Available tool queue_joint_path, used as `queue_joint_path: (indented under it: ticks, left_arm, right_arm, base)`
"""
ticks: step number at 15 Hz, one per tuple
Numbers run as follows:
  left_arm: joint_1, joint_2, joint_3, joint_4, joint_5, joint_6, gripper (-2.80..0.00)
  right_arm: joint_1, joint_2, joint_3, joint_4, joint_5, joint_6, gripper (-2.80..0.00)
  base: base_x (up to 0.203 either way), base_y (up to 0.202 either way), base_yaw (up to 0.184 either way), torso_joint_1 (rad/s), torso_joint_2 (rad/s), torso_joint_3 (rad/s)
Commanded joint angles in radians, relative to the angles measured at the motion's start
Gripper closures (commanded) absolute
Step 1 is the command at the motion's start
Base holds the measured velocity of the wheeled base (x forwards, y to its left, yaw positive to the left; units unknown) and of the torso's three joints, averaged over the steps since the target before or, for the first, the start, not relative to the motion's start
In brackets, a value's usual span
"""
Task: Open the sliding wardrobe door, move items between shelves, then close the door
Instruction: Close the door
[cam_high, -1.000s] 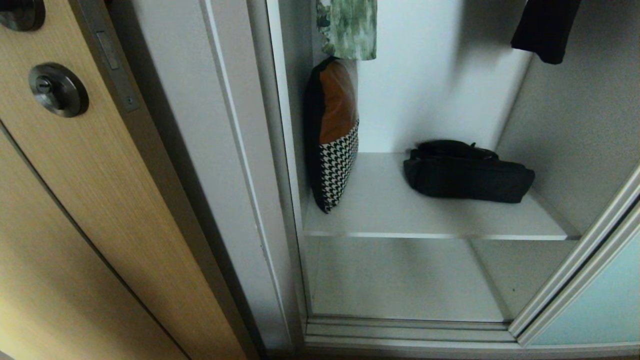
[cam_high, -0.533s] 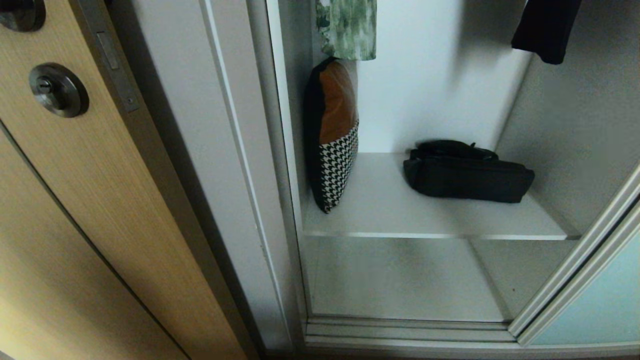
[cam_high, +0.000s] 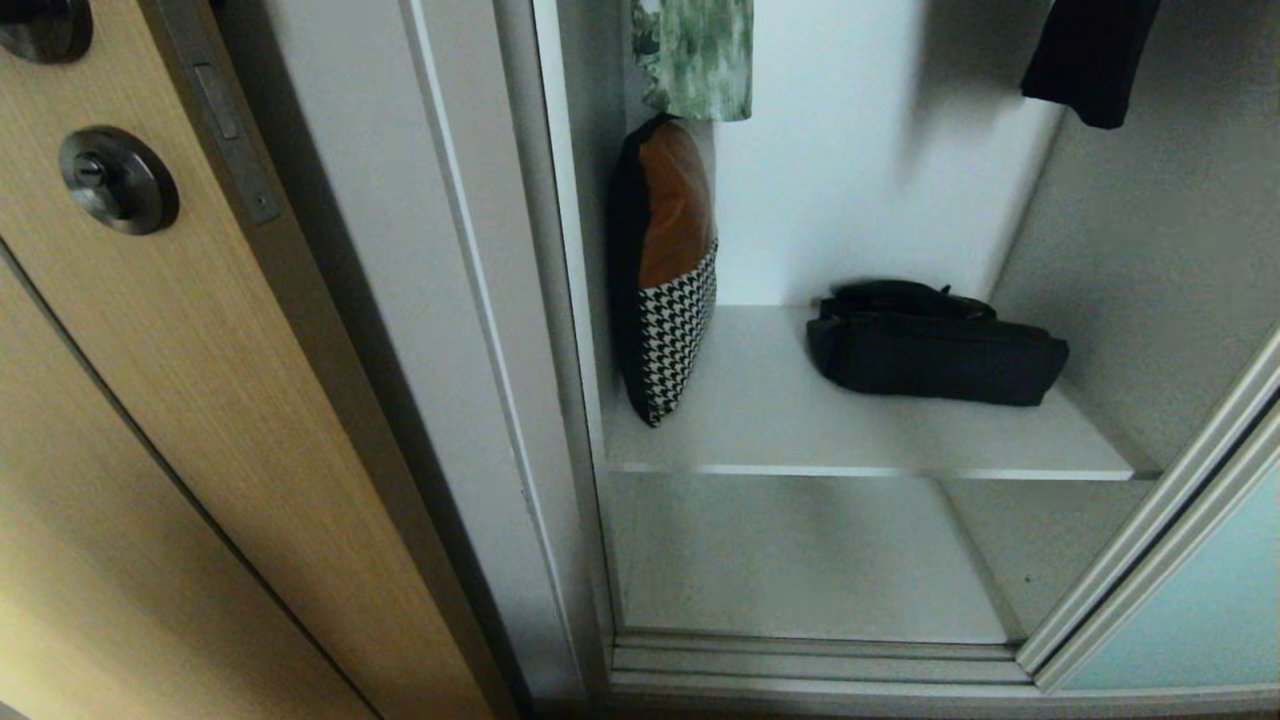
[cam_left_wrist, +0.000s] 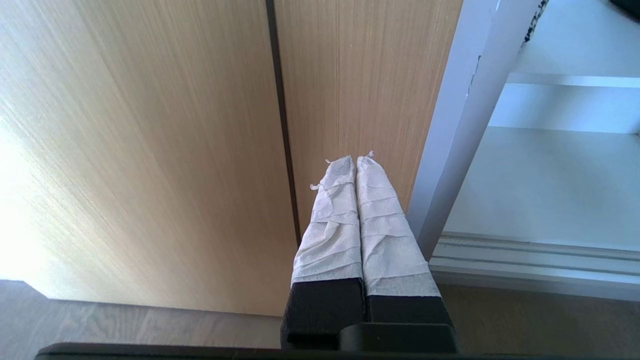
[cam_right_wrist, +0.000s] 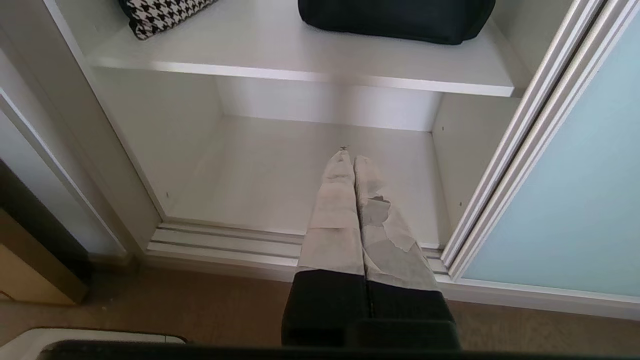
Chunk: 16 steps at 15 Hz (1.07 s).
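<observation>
The black bag (cam_high: 935, 352) is a soft, slumped fabric lump with its handles flopped on top, lying on the right half of the upper shelf (cam_high: 780, 420), a flat white board with a thin silvery front edge. At the left wall of that same shelf a cushion (cam_high: 668, 270) stands on edge, rust-brown on top and houndstooth below, well apart from the bag. The lower shelf (cam_right_wrist: 300, 175) is smooth white and bare. The sliding wardrobe door (cam_high: 1200, 610) is pushed off to the right, frosted pale turquoise glass in a slim silver frame, so the opening is wide, with ribbed metal tracks (cam_right_wrist: 225, 242) running along the bottom. The right gripper (cam_right_wrist: 348, 160) hangs low in front of the tracks, its tape-wrapped fingers pressed together with nothing between them. The left gripper (cam_left_wrist: 348, 160) is likewise pinched together and empty, facing the tan wood-grain door (cam_left_wrist: 150, 125) beside the wardrobe's white post (cam_left_wrist: 460, 125). Brownish floor (cam_right_wrist: 200, 305) runs underneath.
</observation>
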<state>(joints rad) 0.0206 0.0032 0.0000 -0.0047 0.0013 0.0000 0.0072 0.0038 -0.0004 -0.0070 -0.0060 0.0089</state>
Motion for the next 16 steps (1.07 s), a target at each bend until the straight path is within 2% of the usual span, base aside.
queue_joint_path:
  ticks: [1, 6, 16]
  left_arm:
    - [0.002, 0.001, 0.0, -0.001, 0.0, -0.001, 0.0]
    - [0.002, 0.001, -0.002, 0.005, 0.005, 0.015, 0.0]
    - [0.001, 0.001, 0.0, 0.002, 0.0, 0.006, 0.0]
  right_arm:
    - [0.0, -0.008, 0.0, 0.004, 0.0, 0.002, 0.0]
    - [0.0, -0.007, 0.0, 0.004, 0.0, 0.003, 0.0]
    - [0.0, -0.007, 0.0, 0.004, 0.0, 0.002, 0.0]
  base:
    - [0.0, 0.0, 0.0, 0.0, 0.0, 0.0]
    - [0.0, 0.0, 0.0, 0.0, 0.0, 0.0]
    - [0.0, 0.0, 0.0, 0.0, 0.0, 0.0]
